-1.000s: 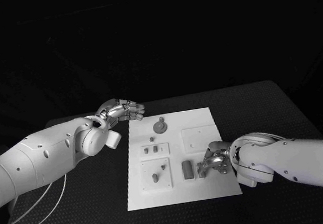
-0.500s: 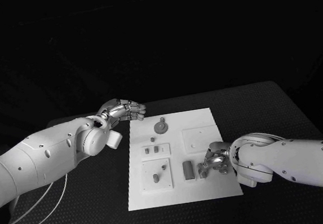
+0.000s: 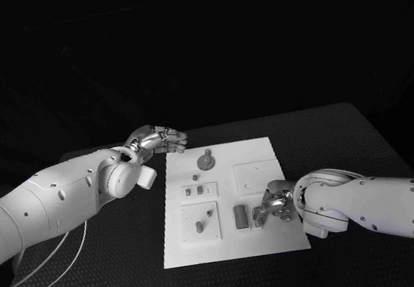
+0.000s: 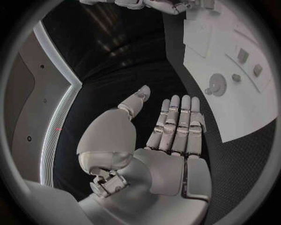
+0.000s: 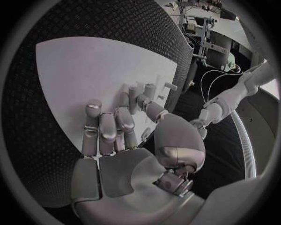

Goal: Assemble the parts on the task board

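Observation:
The white task board [image 3: 257,172] lies mid-table. On it are a round disc part [image 3: 205,162], two small blocks [image 3: 194,191], two upright pegs [image 3: 204,221] and a dark upright block [image 3: 240,216]. My right hand [image 3: 275,206] rests low on the board's near right part, fingers partly curled, with its fingertips by a small part [image 3: 256,216] beside the dark block. In the right wrist view the thumb [image 5: 146,105] reaches among the upright parts [image 5: 146,89]; whether it grips one is hidden. My left hand [image 3: 156,141] hovers off the board's far left corner, fingers [image 4: 178,117] straight and holding nothing.
A raised square plate [image 3: 255,173] sits on the board's right half. Black table mat [image 3: 110,267] surrounds the board. A white cable [image 3: 47,273] trails under my left arm. The left wrist view shows the disc part [image 4: 218,84] on the board.
My right hand has stayed beside the dark block. The left hand holds its place.

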`<state>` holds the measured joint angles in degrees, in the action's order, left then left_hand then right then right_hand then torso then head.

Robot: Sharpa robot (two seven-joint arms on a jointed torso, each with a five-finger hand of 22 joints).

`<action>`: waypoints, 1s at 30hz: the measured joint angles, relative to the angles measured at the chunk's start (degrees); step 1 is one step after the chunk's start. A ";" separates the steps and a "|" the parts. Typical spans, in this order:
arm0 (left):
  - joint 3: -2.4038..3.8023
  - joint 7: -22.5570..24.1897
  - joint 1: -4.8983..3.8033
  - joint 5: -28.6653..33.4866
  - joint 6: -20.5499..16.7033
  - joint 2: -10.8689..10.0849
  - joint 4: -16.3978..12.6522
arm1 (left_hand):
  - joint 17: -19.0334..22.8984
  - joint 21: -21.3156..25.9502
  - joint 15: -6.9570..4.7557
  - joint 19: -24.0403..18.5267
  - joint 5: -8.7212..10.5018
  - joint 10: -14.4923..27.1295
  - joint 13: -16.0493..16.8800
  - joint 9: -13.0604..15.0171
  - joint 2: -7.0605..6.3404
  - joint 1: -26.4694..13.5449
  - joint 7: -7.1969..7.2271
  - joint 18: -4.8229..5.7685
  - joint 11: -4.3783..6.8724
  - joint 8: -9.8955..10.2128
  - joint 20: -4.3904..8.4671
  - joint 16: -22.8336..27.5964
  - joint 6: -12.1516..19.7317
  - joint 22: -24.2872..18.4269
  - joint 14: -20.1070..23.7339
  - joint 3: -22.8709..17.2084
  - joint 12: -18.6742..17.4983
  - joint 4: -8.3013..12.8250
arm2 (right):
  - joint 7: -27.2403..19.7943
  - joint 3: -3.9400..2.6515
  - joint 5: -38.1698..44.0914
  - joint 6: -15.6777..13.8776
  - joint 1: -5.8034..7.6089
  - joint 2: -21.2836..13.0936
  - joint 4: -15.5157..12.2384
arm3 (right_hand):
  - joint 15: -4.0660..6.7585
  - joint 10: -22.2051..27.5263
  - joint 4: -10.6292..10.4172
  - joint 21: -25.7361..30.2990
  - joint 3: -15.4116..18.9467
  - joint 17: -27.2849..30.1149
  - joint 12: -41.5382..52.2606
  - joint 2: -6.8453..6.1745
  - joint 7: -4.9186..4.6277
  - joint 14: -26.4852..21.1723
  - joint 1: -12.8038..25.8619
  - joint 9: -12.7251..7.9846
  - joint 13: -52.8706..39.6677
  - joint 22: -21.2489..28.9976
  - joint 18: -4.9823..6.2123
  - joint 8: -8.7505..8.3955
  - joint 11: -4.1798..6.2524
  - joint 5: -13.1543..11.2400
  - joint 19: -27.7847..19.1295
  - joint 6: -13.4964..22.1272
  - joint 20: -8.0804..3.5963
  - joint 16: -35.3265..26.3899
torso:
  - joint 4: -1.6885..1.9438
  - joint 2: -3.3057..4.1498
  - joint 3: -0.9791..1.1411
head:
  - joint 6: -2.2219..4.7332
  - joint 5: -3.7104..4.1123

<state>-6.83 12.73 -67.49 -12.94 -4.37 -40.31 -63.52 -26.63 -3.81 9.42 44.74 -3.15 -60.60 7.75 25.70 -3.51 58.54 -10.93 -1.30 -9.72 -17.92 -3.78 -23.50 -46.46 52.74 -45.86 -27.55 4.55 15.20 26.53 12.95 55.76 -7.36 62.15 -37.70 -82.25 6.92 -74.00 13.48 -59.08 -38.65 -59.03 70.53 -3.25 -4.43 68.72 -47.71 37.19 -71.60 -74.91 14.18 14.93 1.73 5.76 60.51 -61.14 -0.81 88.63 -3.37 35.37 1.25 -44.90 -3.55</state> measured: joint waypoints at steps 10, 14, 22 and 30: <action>0.01 -0.04 0.00 0.00 0.06 0.00 0.03 | -0.05 0.00 0.00 0.00 0.00 0.00 -0.05 -0.05 0.00 0.00 0.00 0.00 0.00 0.00 0.00 0.00 0.00 0.00 0.00 0.00 0.00 0.00 | -0.59 0.00 -0.65 0.06 0.00 -0.01 -0.01 | 0.13 0.21 -2.98 0.27 -0.25 0.46 -0.28 -2.94 -0.12 -0.14 2.94 -0.43 0.29 0.00 0.02 0.01 -0.20 -0.22 0.01 0.13 0.00 0.00 | -0.03 -0.01 -0.02 | -0.21 0.07; 0.01 -0.06 0.00 0.00 0.10 0.02 0.07 | -0.05 0.00 0.00 0.00 0.00 0.00 -0.05 -0.05 0.00 0.00 0.00 0.00 0.00 0.00 0.00 0.22 0.00 0.00 0.00 0.00 0.00 0.00 | -0.96 0.00 -1.13 0.22 0.00 -0.01 -0.11 | 0.29 0.43 -2.98 0.28 -0.25 0.87 -0.67 -3.00 -0.22 -0.37 2.99 -0.42 0.47 0.00 0.06 -0.26 -0.38 -0.21 0.00 0.23 0.01 -0.22 | -0.03 -0.01 -0.02 | -0.29 0.08; 0.00 -0.09 0.00 0.00 0.15 0.04 0.10 | -0.05 0.00 0.00 0.00 0.00 0.00 -0.04 -0.05 0.00 0.00 0.00 0.00 0.00 0.00 0.00 0.22 0.00 0.00 0.00 0.00 0.00 0.00 | -1.42 0.00 -1.54 0.54 0.01 -0.03 0.01 | 0.02 0.81 -2.01 0.28 -0.58 0.99 -0.67 -2.21 -0.22 -0.66 2.20 -0.40 0.54 0.00 0.06 -0.26 -0.40 -0.22 0.00 0.24 0.01 -0.22 | -0.03 -0.02 -0.02 | -0.35 0.09; 0.02 -0.11 0.00 0.00 0.18 0.04 0.10 | -0.09 0.00 0.00 0.00 0.00 0.00 -0.04 -0.04 0.00 0.00 0.00 0.00 0.00 0.00 0.00 0.22 0.00 0.00 0.00 -0.16 0.00 -0.16 | -1.87 0.00 -1.66 0.48 0.00 -0.04 0.28 | -0.01 0.81 -2.01 0.28 -0.58 0.99 -0.67 -1.93 -0.40 -0.69 2.38 -0.39 0.54 0.00 0.07 -0.25 -0.40 -0.21 -0.01 0.42 0.02 -0.22 | -0.03 -0.02 -0.02 | -0.36 0.09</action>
<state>-6.81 12.62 -67.49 -12.94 -4.19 -40.28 -63.42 -26.72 -3.81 9.42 44.74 -3.15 -60.60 7.71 25.65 -3.51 58.54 -10.93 -1.30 -9.72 -17.92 -3.78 -23.28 -46.46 52.74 -45.86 -27.71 4.55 15.04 24.66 12.96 54.10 -6.88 62.15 -37.75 -81.97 6.91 -73.19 11.47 -58.80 -39.22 -58.04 69.87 -5.18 -4.82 68.04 -45.33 36.80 -71.06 -74.92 14.26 14.68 1.33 5.55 60.50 -60.72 -0.79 88.41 -3.41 35.35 1.23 -45.26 -3.47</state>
